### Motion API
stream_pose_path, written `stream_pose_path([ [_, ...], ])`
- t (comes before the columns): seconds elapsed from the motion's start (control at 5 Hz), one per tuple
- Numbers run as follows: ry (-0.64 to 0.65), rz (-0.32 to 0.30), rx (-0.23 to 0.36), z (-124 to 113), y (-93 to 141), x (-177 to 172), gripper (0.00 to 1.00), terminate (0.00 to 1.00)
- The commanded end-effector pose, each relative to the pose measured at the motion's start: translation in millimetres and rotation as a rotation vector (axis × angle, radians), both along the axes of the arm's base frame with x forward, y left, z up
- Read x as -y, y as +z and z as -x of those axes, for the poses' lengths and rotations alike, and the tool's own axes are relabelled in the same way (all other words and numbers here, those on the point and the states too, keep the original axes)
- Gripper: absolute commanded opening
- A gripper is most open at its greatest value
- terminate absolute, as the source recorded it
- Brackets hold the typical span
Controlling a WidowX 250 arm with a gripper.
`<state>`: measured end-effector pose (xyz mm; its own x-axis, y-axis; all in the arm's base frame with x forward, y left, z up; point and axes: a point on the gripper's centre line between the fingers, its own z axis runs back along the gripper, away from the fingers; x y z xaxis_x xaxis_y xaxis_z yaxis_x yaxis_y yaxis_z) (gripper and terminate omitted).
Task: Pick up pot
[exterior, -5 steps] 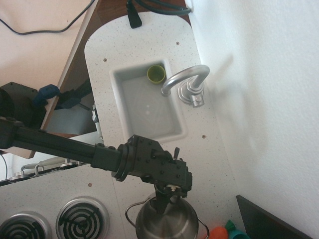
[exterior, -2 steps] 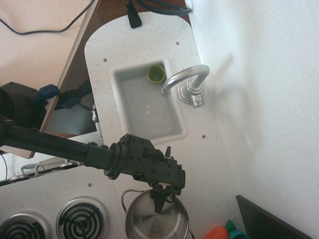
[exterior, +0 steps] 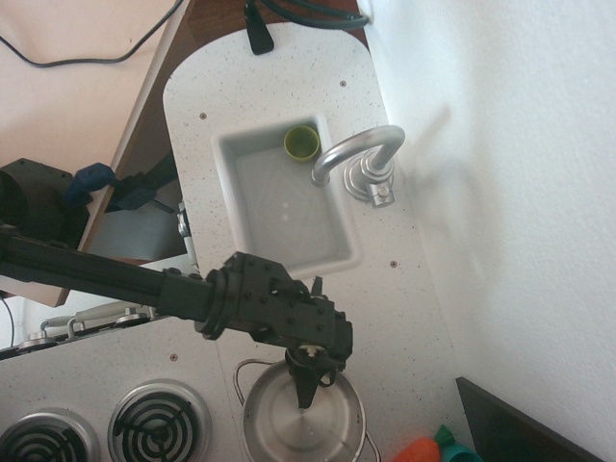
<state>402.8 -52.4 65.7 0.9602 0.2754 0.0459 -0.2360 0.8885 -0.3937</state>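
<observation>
Gripping the pot (exterior: 303, 428) at its rim nearest the sink (exterior: 231, 149), the gripper (exterior: 306, 393) looks narrowly pinched on steel, so a straight lift likely comes next.

The black arm (exterior: 106, 279) comes in from the left edge, running low and nearly level toward the lower middle. Its long square link ends in a chunky round wrist (exterior: 274, 308), bolted faces turned up to the camera. From there the gripper (exterior: 305, 385) points down the frame, fingers (exterior: 306, 377) drawn together into a narrow dark wedge, tips close, only a sliver between them.
</observation>
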Motion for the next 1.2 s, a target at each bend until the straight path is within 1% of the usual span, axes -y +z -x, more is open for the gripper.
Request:
stream_pose_path([
  [0.0, 0.067, 0.146, 0.262, -4, 56, -18, 0.0, 0.0],
  [0.2, 0.123, 0.246, 0.459, 4, 102, -38, 0.0, 0.0],
  [0.4, 0.163, 0.244, 0.635, 5, 148, -57, 0.0, 0.0],
  [0.6, 0.176, 0.24, 0.68, 8, 167, -61, 0.0, 0.0],
  [0.8, 0.167, 0.219, 0.632, 8, 158, -56, 0.0, 0.0],
  [1.0, 0.167, 0.217, 0.647, 9, 164, -56, 0.0, 0.0],
])
